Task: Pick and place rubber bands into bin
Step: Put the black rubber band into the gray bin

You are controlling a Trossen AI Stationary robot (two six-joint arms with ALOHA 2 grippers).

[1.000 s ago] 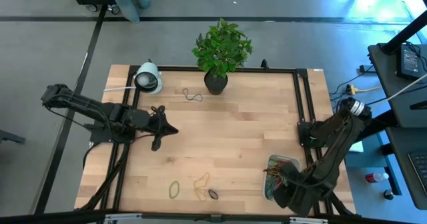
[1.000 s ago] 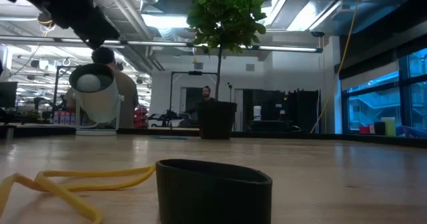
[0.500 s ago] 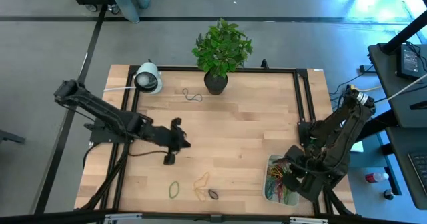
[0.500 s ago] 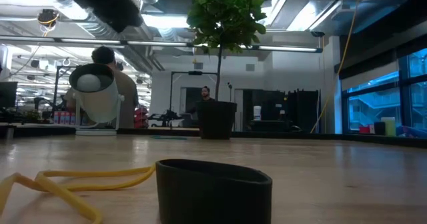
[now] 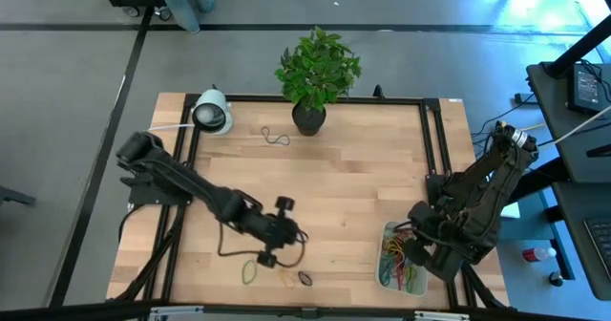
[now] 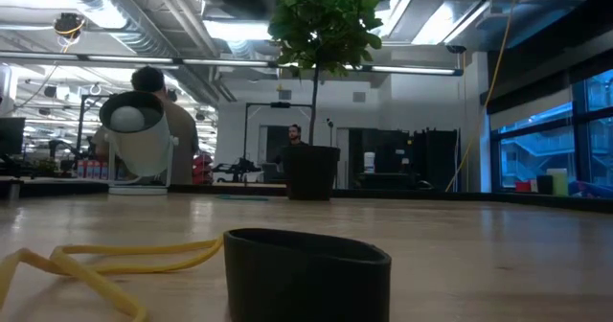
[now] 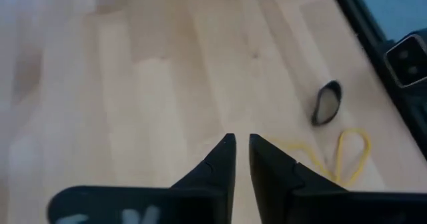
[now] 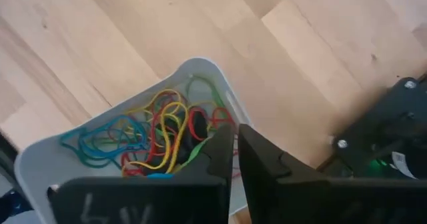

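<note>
Left pincer [image 5: 270,254], nearly closed and empty, has swung from mid-tabletop toward six o'clock, above the loose rubber bands [image 5: 286,262], so another pick looks imminent. Right pincer [image 5: 412,254], nearly closed, has lifted off the bin [image 5: 386,233] at four o'clock.

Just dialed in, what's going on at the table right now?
Rubber bands are being cleared into the bin at the right front corner, which already holds a colourful tangle. The right gripper hangs just above it, fingers nearly together, nothing visibly held. The left gripper has reached out over the loose bands at the front edge: a green band, a yellow band and a dark band. Its fingers are nearly closed and empty. Another band lies near the plant pot.
</note>
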